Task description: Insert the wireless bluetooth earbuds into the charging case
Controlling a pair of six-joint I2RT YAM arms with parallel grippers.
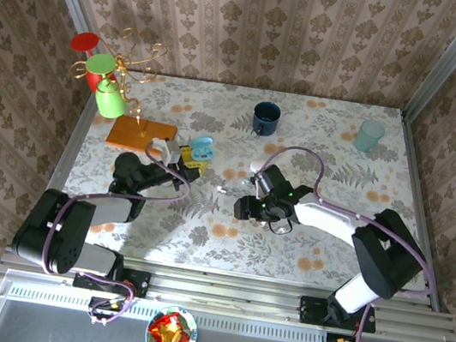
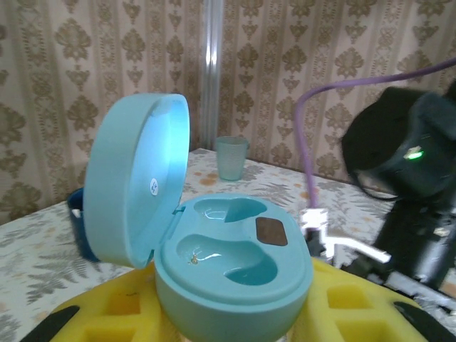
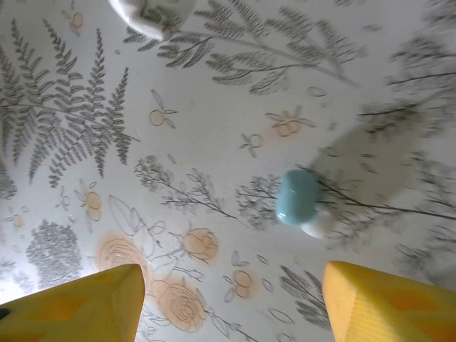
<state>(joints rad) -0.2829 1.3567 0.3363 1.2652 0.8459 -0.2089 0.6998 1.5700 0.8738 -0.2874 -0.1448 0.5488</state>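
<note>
1. Left gripper (image 2: 231,320) pinched open pale-blue pebble-shaped plastic charging case (image 2: 235,263), sockets empty.
2. Right gripper (image 3: 235,303) stood spread over worktop (image 3: 214,128); tiny glossy blue-white plastic earbud (image 3: 299,201) at 1 o'clock.
3. Step, likely: pickup; next, centre, descend.

Clamped at left gripper (image 1: 193,158) yellow tips: light blue charging case (image 1: 203,146), lid open. Just left of that gripper: orange board (image 1: 141,133); beyond board, green mug (image 1: 109,100) and gold wire stand (image 1: 128,64). Right gripper (image 1: 251,202) low over floral table (image 1: 202,228), apart from case. Beyond right gripper: dark blue mug (image 1: 266,118); farther right, teal cup (image 1: 370,135).
</note>
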